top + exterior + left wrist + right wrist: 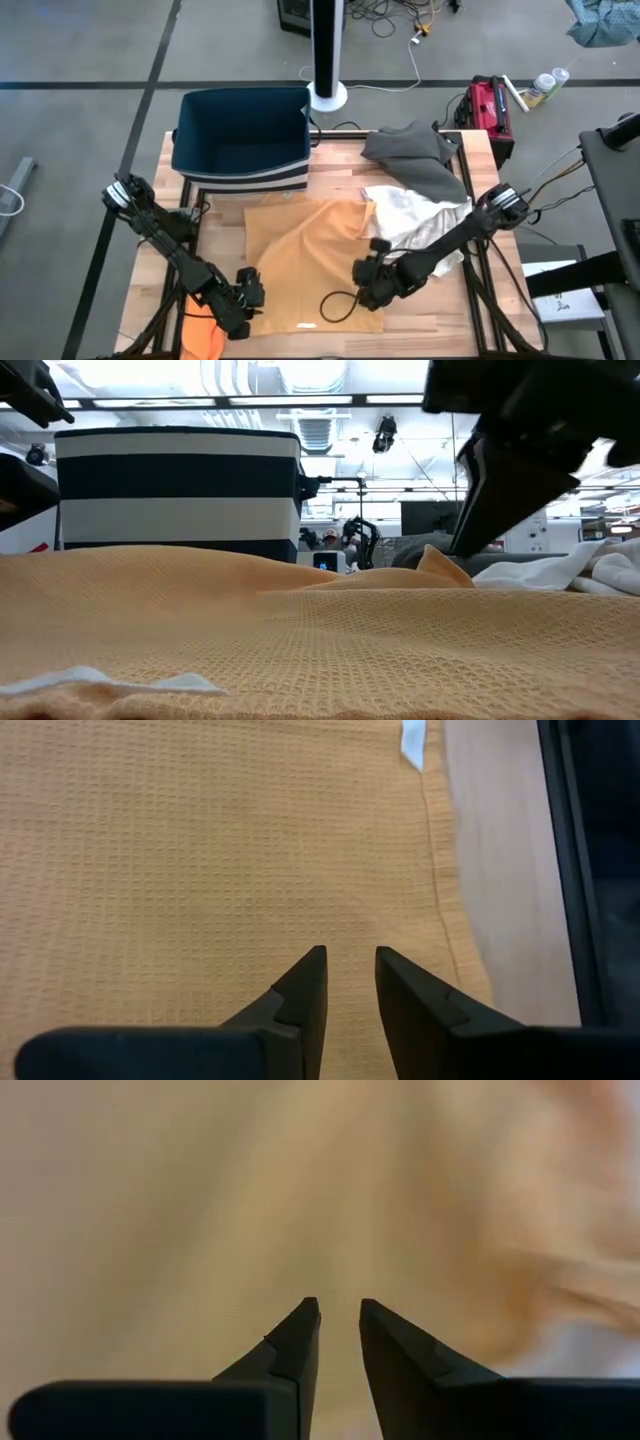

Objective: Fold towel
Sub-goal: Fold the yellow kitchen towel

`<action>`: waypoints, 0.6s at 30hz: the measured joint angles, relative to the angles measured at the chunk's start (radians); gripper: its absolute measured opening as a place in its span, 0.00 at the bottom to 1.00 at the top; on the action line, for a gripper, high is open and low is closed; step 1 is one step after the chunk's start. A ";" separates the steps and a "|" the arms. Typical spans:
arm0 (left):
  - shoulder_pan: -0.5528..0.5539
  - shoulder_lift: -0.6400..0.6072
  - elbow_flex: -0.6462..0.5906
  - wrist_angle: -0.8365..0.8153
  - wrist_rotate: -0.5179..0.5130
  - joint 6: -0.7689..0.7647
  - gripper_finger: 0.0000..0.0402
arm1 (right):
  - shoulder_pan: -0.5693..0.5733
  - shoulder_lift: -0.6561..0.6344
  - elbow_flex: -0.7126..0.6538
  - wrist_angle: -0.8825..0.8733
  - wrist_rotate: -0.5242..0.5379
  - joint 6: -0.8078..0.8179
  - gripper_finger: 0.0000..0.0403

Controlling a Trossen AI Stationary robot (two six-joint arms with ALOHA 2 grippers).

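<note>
— So where does the orange towel (305, 262) lie just now?

— Spread on the wooden bench (480, 330), in front of the striped bin (243, 140), its near edge running left to right along the front of the bench. Both near corners have an arm at them: the left pincer (247, 297) sits at the near left corner, the right pincer (367, 290) over the near right part of the cloth.

— And the fingers?

— On the left wrist view the left pincer (350, 982) shows a narrow gap, tips apart, with weave beneath them and nothing caught between. The right pincer (338, 1330) looks the same: a slim gap over blurred orange cloth, no fabric visibly pinched.

— Which way does the fold want to go, then?

— My judgement: the near edge is the long axis between the two pincers, so each arm takes the corner on its own side and carries it away toward the bin. The hem (445, 890) runs just beside the left tips, so that arm is close to its grasp.

— Any writing?

— Only a small white tag (411, 742) at the hem; nothing on it can be read. A grey cloth (415, 155) and a white one (410, 215) lie to the right, beyond.
</note>
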 joint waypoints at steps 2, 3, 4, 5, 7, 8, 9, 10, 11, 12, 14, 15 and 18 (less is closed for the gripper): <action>-0.002 0.000 0.000 0.000 -0.002 0.000 0.20 | 0.000 0.012 -0.039 0.099 -0.062 -0.009 0.16; -0.002 0.000 0.000 0.000 -0.004 0.000 0.20 | 0.000 0.020 -0.058 0.119 -0.085 -0.007 0.15; -0.003 0.000 0.000 0.001 -0.004 0.000 0.20 | 0.000 0.028 -0.072 0.142 -0.108 -0.001 0.14; -0.005 0.000 0.000 0.001 -0.005 0.000 0.20 | 0.000 0.034 -0.086 0.154 -0.127 0.008 0.14; -0.006 0.000 0.000 0.009 -0.005 0.000 0.20 | 0.000 0.037 -0.113 0.129 -0.149 0.055 0.12; -0.007 0.000 0.000 0.015 -0.005 0.000 0.20 | 0.002 0.031 -0.122 0.122 -0.179 0.077 0.12; -0.009 0.000 0.000 0.019 -0.005 0.000 0.20 | 0.006 0.026 -0.129 0.102 -0.208 0.098 0.11; -0.009 0.000 0.000 0.023 -0.005 0.000 0.20 | 0.011 0.018 -0.134 0.065 -0.235 0.120 0.11; -0.009 0.000 0.000 0.031 -0.005 0.001 0.20 | 0.021 0.007 -0.137 0.003 -0.253 0.147 0.10; -0.009 0.000 0.000 0.036 -0.005 0.005 0.20 | 0.032 -0.003 -0.138 -0.055 -0.260 0.175 0.10; -0.009 0.000 0.000 0.051 -0.006 0.020 0.20 | 0.059 -0.033 -0.136 -0.126 -0.243 0.217 0.10; -0.009 0.000 0.000 0.066 -0.007 0.028 0.20 | 0.073 -0.049 -0.138 -0.142 -0.223 0.233 0.10; -0.008 0.000 0.000 0.103 -0.015 0.069 0.20 | 0.108 -0.102 -0.129 -0.142 -0.122 0.242 0.11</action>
